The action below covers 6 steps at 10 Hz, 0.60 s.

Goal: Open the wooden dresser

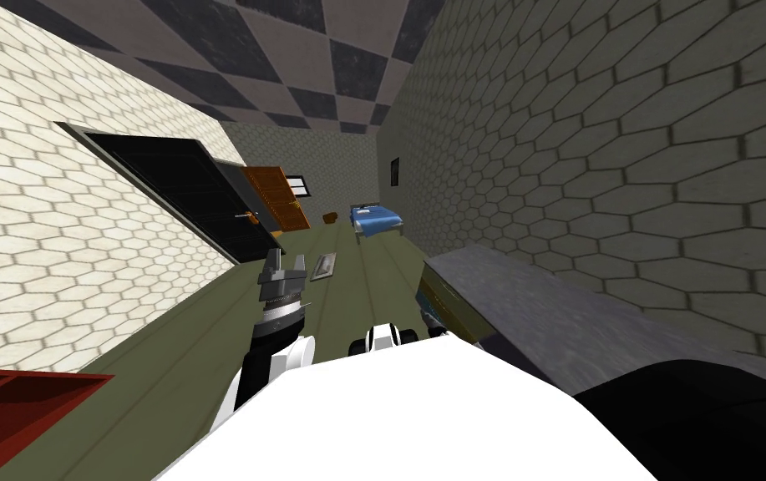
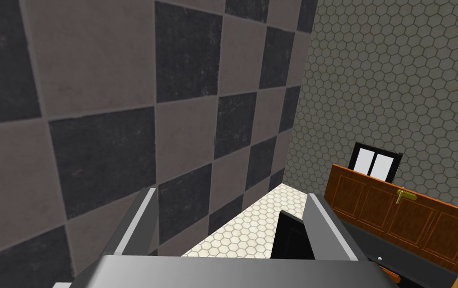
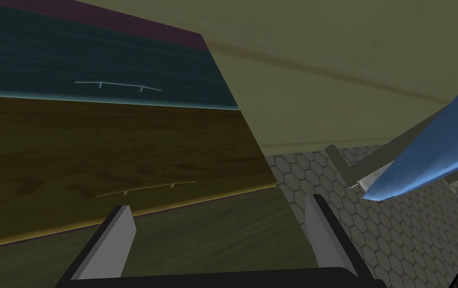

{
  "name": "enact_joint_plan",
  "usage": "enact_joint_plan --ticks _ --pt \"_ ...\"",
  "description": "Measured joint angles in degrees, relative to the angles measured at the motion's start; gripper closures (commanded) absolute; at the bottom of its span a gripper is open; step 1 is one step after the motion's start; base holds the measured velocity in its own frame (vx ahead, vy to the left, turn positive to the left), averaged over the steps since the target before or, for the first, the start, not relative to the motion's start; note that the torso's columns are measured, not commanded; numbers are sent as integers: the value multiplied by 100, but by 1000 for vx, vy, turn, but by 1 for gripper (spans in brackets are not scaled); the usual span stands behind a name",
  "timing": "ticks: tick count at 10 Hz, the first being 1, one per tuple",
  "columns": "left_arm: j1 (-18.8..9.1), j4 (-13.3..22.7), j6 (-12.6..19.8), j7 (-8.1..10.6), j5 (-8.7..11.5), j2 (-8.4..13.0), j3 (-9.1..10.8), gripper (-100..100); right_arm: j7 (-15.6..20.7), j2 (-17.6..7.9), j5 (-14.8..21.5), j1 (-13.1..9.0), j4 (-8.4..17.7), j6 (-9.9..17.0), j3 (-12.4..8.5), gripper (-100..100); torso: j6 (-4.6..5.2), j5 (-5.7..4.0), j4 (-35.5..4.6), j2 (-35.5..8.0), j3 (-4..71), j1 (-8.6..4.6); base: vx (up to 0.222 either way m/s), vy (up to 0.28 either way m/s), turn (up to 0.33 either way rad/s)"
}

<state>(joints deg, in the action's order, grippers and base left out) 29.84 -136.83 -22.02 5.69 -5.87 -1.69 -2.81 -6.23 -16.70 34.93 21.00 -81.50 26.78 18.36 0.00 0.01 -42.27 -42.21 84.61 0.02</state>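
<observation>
The wooden dresser [image 3: 123, 145], its drawer fronts banded teal, yellow-brown and olive, stands against the hexagon-tiled wall [image 1: 623, 167] at my right. The right gripper [image 3: 219, 206] hangs released near the yellow-brown drawer's thin bar handle [image 3: 145, 188]. I judge it best to straddle that bar squarely, clench, then pull straight out. The left gripper [image 1: 286, 259], also released, is well apart to the left. No writing is legible.

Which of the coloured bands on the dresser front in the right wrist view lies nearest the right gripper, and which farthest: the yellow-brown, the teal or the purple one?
Counting from the right gripper, which is open:
1. Yellow-brown drawer front, just past the fingertips.
2. Teal drawer front, the next band beyond the yellow-brown one.
3. Purple band, at the far edge, beyond the teal.
</observation>
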Motion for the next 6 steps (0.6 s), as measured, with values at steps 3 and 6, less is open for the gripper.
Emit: enact_joint_plan --ticks 3,6 --pt "0 0 0 0 0 0 0 0 67 -73 105 -164 376 445 144 -100 0 1 -1 -5 -2 1 89 37 101" --pt "0 0 0 0 0 0 0 0 50 -106 420 -157 780 867 247 -100 1 -1 -6 -24 -13 -5 75 34 52"
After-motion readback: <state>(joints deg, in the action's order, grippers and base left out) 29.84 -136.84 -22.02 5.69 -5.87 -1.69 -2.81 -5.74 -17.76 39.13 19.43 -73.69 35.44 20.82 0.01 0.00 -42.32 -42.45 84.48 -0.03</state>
